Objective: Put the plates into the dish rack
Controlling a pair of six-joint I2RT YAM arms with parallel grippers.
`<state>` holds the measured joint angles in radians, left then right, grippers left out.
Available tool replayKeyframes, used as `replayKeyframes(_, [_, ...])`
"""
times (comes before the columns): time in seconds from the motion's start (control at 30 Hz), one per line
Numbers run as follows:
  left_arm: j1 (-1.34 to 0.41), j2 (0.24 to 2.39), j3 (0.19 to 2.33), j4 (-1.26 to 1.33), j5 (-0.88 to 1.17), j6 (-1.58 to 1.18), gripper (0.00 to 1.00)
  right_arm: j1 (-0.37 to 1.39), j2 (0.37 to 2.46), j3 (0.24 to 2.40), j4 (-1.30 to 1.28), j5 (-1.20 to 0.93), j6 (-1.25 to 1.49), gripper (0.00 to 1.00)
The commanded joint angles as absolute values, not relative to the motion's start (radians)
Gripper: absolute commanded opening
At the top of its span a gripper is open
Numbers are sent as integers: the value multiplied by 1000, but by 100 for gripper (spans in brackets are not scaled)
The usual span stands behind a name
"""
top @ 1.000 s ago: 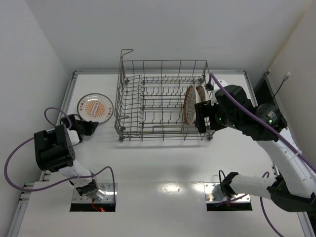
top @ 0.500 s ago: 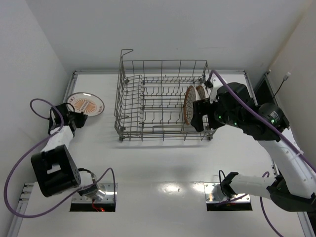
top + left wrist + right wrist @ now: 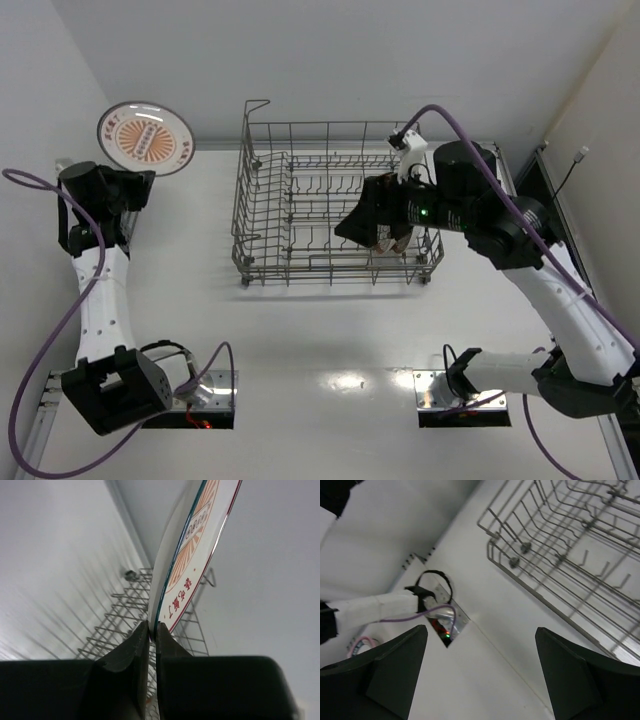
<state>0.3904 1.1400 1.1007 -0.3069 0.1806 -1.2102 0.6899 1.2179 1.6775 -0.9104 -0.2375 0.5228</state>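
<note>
The sunburst plate (image 3: 200, 535) is seen edge-on, its lower rim pinched between the fingers of the left gripper (image 3: 151, 630), and it is tilted toward 1 o'clock. The wire dish rack (image 3: 117, 615) is seen behind the fingertips, spread toward 9 and 3 o'clock.

Lifted the sunburst plate (image 3: 146, 138) off the table (image 3: 330, 330), from mid-left up to the upper left of the frame, above and left of the rack (image 3: 300, 165). Turned it from lying flat to tilted up, face toward the top camera, rim pinched in the left hand (image 3: 152, 630). Stretched the left arm up along the left edge of the frame. Swung the right hand (image 3: 365, 222) leftward from the rack's right end to above its right-centre.
</note>
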Motion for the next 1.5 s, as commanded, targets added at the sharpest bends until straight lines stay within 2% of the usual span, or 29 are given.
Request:
replayKeyframes(0.0, [382,1075,1201,-310,320,-1197,0,660,1261,1634,-668,-431,642,87])
replayKeyframes(0.07, [382,1075,1226,-330,397,-1197,0,647,1273,1583,-588,-511,698,87])
replayKeyframes(0.2, [370,1051,1298,-478,518,-1197,0,585,1273,1441,-245,-659,936,87])
replayKeyframes(0.37, [333,1012,1330,-575,618,-1180,0,496,1348,1293,72,-739,1192,87])
replayKeyframes(0.57, [243,980,1355,-686,670,-1158,0,442,1482,1312,124,-801,1225,92])
replayKeyframes(0.9, [58,968,1374,-730,643,-1190,0,422,1614,1335,204,-821,1282,92])
replayKeyframes(1.2, [-150,1002,1336,-698,583,-1235,0,422,1644,1355,225,-811,1292,84])
replayKeyframes(1.27, [-204,1011,1327,-684,557,-1247,0,422,1657,1355,225,-811,1292,79])
replayKeyframes(1.3, [-216,1020,1318,-674,543,-1258,0,422,1657,1355,225,-811,1292,66])
replayKeyframes(1.4, [-261,1032,1318,-646,522,-1269,0,422,1657,1355,206,-811,1292,43])
replayKeyframes(1.43, [-261,1048,1318,-646,522,-1269,0,413,1657,1355,193,-811,1276,27])
replayKeyframes(1.47, [-276,1048,1318,-646,522,-1269,0,413,1643,1355,160,-802,1257,19])
